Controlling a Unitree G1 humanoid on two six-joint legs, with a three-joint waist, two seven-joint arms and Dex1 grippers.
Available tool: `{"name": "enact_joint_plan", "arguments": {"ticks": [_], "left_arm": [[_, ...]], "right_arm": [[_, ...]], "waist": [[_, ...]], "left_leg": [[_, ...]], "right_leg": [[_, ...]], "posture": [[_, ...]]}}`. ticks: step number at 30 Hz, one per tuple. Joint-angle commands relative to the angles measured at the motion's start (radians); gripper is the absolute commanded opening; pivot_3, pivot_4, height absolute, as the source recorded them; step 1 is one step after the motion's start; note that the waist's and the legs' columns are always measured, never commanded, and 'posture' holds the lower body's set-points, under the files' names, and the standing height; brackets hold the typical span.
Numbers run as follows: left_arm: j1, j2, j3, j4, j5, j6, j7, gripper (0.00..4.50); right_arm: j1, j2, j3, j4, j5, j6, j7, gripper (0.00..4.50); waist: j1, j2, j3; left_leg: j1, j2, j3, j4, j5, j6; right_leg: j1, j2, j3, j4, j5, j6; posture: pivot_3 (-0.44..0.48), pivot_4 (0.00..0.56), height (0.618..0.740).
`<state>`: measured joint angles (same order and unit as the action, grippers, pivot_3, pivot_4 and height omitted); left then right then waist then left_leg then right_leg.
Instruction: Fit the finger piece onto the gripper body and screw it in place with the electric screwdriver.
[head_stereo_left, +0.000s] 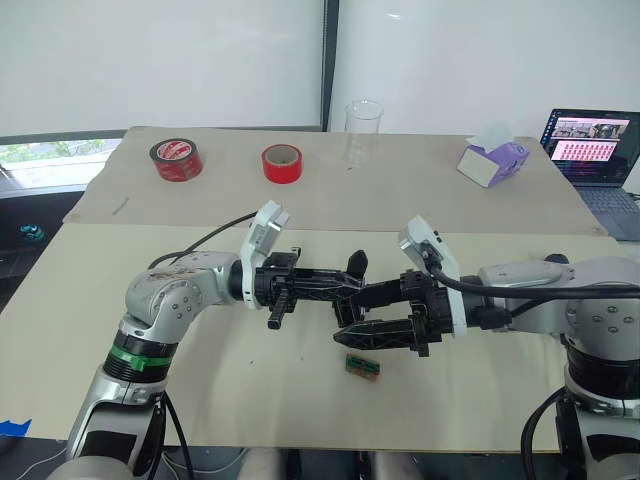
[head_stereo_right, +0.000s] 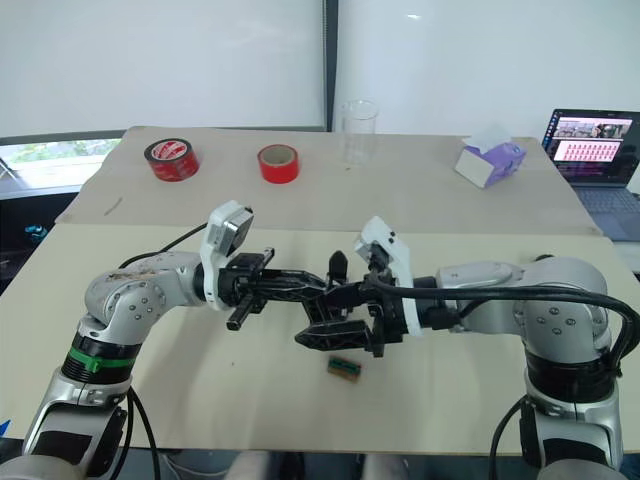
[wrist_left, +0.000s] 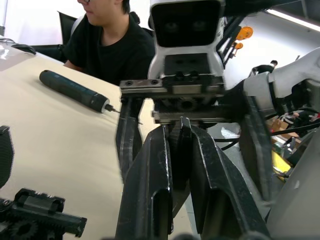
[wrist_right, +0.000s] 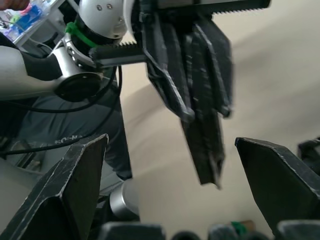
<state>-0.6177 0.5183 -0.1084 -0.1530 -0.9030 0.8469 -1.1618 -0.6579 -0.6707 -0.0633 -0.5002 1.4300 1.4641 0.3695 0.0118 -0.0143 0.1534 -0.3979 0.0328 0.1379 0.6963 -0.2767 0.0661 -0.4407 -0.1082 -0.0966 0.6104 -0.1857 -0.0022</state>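
Note:
My left gripper (head_stereo_left: 352, 286) reaches to the right over the middle of the table and is shut on the finger piece (wrist_left: 179, 150), a slim black tapered part that pokes out past its fingertips (wrist_right: 205, 160). My right gripper (head_stereo_left: 345, 318) faces it tip to tip with its fingers spread wide open around the left gripper's end, holding nothing. The right gripper's body (wrist_left: 35, 212), a black blocky mechanism, is in the air above the table, facing the left gripper. The electric screwdriver (wrist_left: 75, 91) lies flat on the table further off, its bit pointing away from the person.
A small green-brown block (head_stereo_left: 363, 366) lies on the table under the right gripper. Two red tape rolls (head_stereo_left: 176, 159) (head_stereo_left: 282, 163), a clear cup (head_stereo_left: 364, 130), a purple tissue box (head_stereo_left: 492, 160) and a laptop (head_stereo_left: 595, 150) stand at the back. A person in a black shirt (wrist_left: 112, 45) sits beyond the screwdriver.

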Motion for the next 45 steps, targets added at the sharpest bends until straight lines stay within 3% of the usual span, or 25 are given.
{"name": "enact_joint_plan", "arguments": {"ticks": [1, 4, 5, 15, 17, 21, 23, 25, 30, 31, 35, 38, 45], "left_arm": [[-0.019, -0.013, 0.005, -0.020, -0.006, 0.010, 0.000, 0.04], [-0.012, -0.015, 0.003, -0.024, 0.000, 0.018, 0.004, 0.04], [-0.010, -0.015, 0.003, -0.025, -0.001, 0.019, 0.006, 0.04], [0.025, 0.013, -0.021, -0.049, 0.043, -0.011, -0.021, 0.04], [0.033, 0.013, -0.023, -0.056, 0.057, -0.032, -0.025, 0.04], [0.038, 0.015, -0.004, -0.068, 0.049, -0.036, -0.012, 0.04], [0.037, 0.036, 0.021, -0.079, 0.021, -0.014, -0.017, 1.16], [0.045, 0.052, 0.043, -0.086, 0.021, -0.032, -0.024, 1.92], [0.120, 0.112, 0.090, -0.044, 0.151, -0.260, -0.107, 4.27], [0.141, 0.133, 0.089, -0.014, 0.196, -0.316, -0.130, 4.50], [0.186, 0.179, 0.066, 0.103, 0.332, -0.482, -0.189, 4.50], [0.193, 0.161, 0.041, 0.196, 0.412, -0.577, -0.192, 4.50], [0.125, -0.039, -0.097, 0.443, 0.641, -0.810, -0.084, 4.50]], "right_arm": [[-0.017, 0.004, 0.014, -0.004, 0.076, -0.046, -0.060, 4.50], [-0.019, 0.007, 0.037, -0.002, 0.089, -0.070, -0.100, 4.50], [-0.019, 0.007, 0.042, -0.003, 0.091, -0.078, -0.107, 4.26], [0.000, -0.034, 0.071, -0.038, 0.101, -0.120, -0.087, 0.89], [0.006, -0.043, 0.076, -0.046, 0.094, -0.126, -0.072, 0.47], [0.031, -0.060, 0.080, -0.076, 0.019, -0.159, -0.011, 0.47], [0.059, -0.081, 0.082, -0.099, -0.063, -0.200, 0.050, 0.46], [0.091, -0.101, 0.082, -0.114, -0.127, -0.243, 0.108, 0.46], [0.183, -0.137, 0.068, -0.120, -0.292, -0.404, 0.276, 0.46], [0.206, -0.147, 0.069, -0.114, -0.341, -0.448, 0.314, 0.46], [0.283, -0.141, 0.054, -0.064, -0.493, -0.645, 0.450, 0.46], [0.311, -0.163, 0.065, -0.023, -0.588, -0.740, 0.533, 0.45], [0.339, -0.092, 0.036, 0.121, -0.696, -0.957, 0.670, 0.45]], "waist": [[0.000, 0.000, 0.000], [-0.001, 0.000, 0.000], [-0.001, 0.000, 0.000], [-0.001, 0.000, 0.000], [-0.001, 0.000, 0.000], [0.000, 0.000, 0.000], [0.000, 0.000, 0.000], [0.000, 0.000, 0.000], [-0.002, 0.000, 0.000], [-0.001, 0.000, 0.000], [0.001, 0.000, 0.000], [0.007, 0.000, 0.000], [0.016, 0.000, 0.000]], "left_leg": [[0.000, 0.000, 0.000, 0.000, 0.000, 0.001], [0.000, 0.000, 0.000, 0.000, 0.000, 0.001], [0.000, 0.000, 0.000, 0.000, 0.000, 0.001], [0.000, 0.000, 0.000, 0.000, 0.000, 0.001], [0.000, 0.000, 0.000, 0.000, 0.000, 0.001], [-0.001, 0.000, 0.000, 0.000, -0.001, 0.002], [-0.001, 0.000, -0.001, 0.000, -0.001, 0.003], [-0.001, 0.000, -0.001, 0.000, -0.001, 0.003], [0.000, 0.000, 0.000, 0.000, -0.001, 0.003], [0.000, 0.000, 0.000, 0.000, -0.001, 0.002], [0.000, 0.000, -0.001, 0.000, -0.001, 0.002], [-0.001, 0.000, -0.001, 0.001, -0.001, 0.003], [-0.003, 0.000, 0.000, 0.003, -0.002, 0.006]], "right_leg": [[0.000, 0.000, 0.000, 0.000, 0.000, 0.000], [0.000, 0.000, 0.000, 0.000, -0.002, 0.004], [0.000, 0.000, 0.000, 0.000, -0.002, 0.005], [0.000, 0.000, 0.000, 0.000, -0.002, 0.005], [0.000, 0.000, 0.000, 0.000, -0.002, 0.005], [0.000, 0.000, 0.000, 0.000, -0.003, 0.005], [0.000, 0.000, 0.000, 0.000, -0.003, 0.006], [0.000, 0.000, 0.000, 0.000, -0.004, 0.007], [-0.001, 0.000, 0.000, 0.000, -0.004, 0.008], [-0.001, 0.000, 0.000, 0.000, -0.004, 0.008], [-0.001, 0.000, -0.001, 0.000, -0.004, 0.007], [-0.001, 0.000, -0.001, 0.000, -0.004, 0.007], [0.000, -0.001, -0.001, -0.001, 0.000, 0.002]], "posture": [[0.000, 0.150, 0.740], [0.000, 0.150, 0.740], [0.000, 0.150, 0.740], [0.000, 0.150, 0.740], [0.000, 0.150, 0.740], [0.000, 0.150, 0.740], [0.000, 0.150, 0.740], [0.000, 0.150, 0.740], [0.000, 0.150, 0.740], [0.000, 0.150, 0.740], [0.000, 0.150, 0.740], [0.000, 0.150, 0.740], [0.000, 0.150, 0.740]]}}
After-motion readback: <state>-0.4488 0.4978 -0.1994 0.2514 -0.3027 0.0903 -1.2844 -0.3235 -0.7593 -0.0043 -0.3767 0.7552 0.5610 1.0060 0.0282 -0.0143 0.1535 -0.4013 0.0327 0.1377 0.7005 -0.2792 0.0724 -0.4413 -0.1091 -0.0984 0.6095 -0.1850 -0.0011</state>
